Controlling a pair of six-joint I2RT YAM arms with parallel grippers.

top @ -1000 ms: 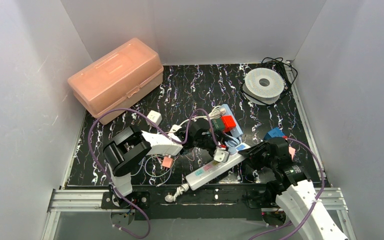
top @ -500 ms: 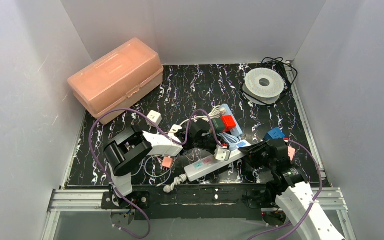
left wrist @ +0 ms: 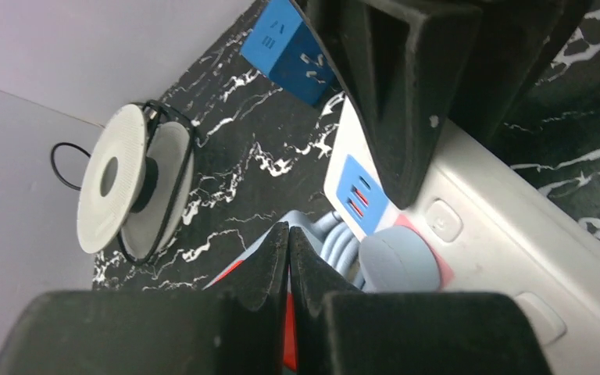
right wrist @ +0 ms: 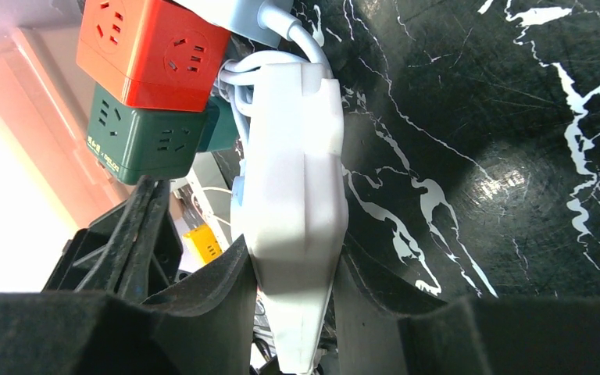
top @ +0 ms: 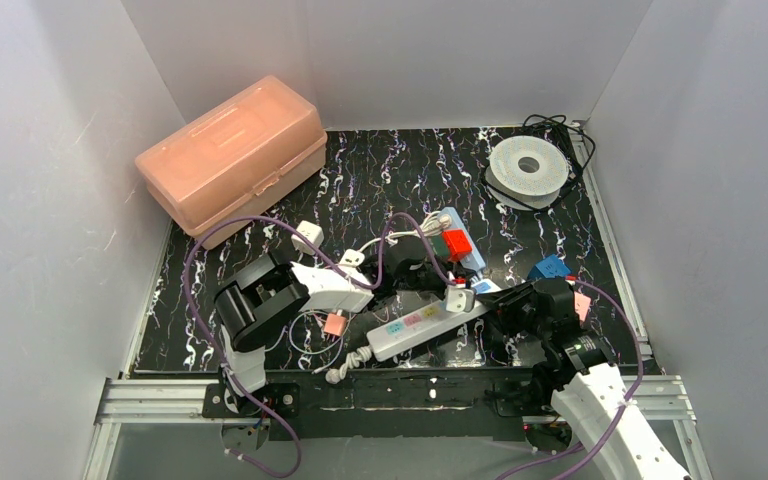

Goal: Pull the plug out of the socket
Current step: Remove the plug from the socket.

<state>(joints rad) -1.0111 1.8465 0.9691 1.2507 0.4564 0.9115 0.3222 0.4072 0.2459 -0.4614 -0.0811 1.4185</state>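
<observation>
Black-marbled tabletop (top: 380, 165), pale walls (top: 390, 50); left claw (left wrist: 289, 234) pinched empty; right claw (right wrist: 293, 269) clamps power strip (right wrist: 293, 172).

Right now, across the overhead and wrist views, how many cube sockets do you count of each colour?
Red cube: 1
Green cube: 1
Blue cube: 1
White cube: 1
Pink cube: 1
Yellow cube: 1
Total: 6
The pink scrap beside the right arm is too unclear to count.

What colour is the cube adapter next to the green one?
Orange-red; the cube adapter shows best in the right wrist view.
</observation>
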